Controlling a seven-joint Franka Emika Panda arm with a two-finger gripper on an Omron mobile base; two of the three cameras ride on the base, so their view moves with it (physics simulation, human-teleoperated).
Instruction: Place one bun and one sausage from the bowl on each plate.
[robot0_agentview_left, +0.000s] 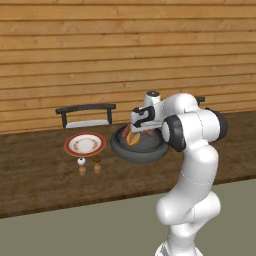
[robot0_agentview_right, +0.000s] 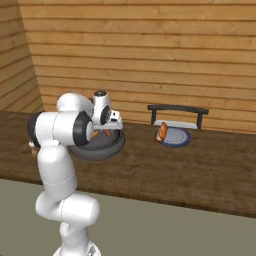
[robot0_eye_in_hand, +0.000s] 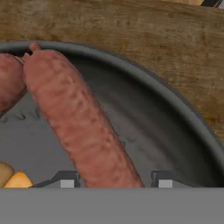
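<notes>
Worktop (robot0_agentview_left: 40, 175), dark wood, left to right. White plate (robot0_agentview_left: 85, 144) with red-brown rim: nothing on it. Just in front of it, two small shakers (robot0_agentview_left: 81, 161), one white, one brown. Dark bowl (robot0_agentview_left: 139, 148), thick rim: holds a bun (robot0_agentview_left: 132, 138) and two sausages. In the hand view the nearer sausage (robot0_eye_in_hand: 83, 122) lies with its long axis diagonal, running from the bowl's rim down between the fingertips (robot0_eye_in_hand: 65, 180). Gripper (robot0_eye_in_hand: 114, 181): low in the bowl, fingers either side of this sausage; contact cannot be told. Blue plate (robot0_agentview_right: 175, 138), far right: carries a bun.
</notes>
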